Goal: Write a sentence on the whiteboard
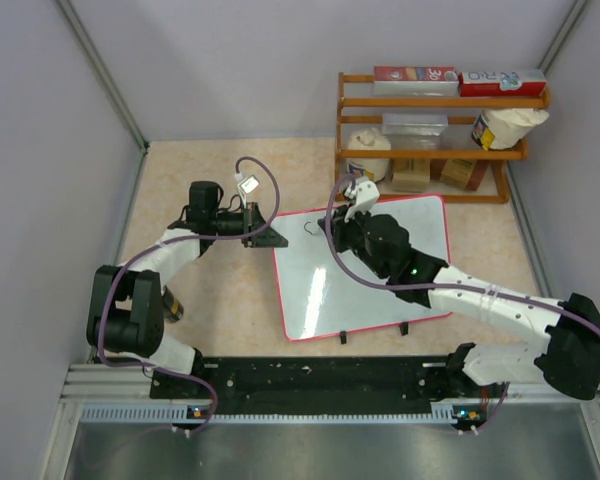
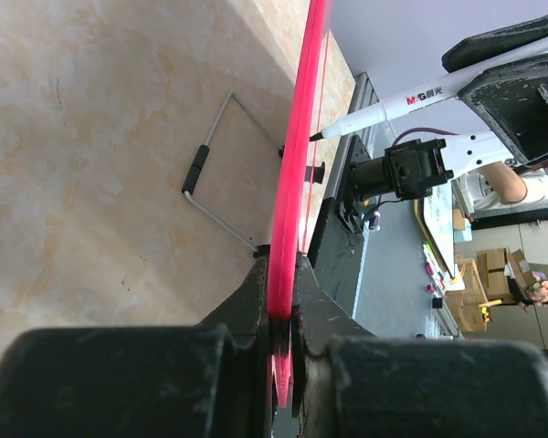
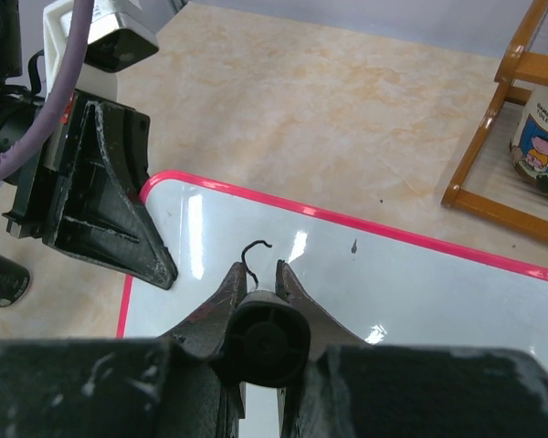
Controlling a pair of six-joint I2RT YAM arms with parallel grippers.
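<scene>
Bright, even overhead light; white glare streaks run down the glossy whiteboard (image 1: 320, 300), and only soft shadows fall on the pale counter (image 1: 210, 170). Both wrist views blur in the dark near foreground.

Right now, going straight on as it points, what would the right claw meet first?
The whiteboard, probably: the pen in the right claw points at its white face by the black stroke.
</scene>
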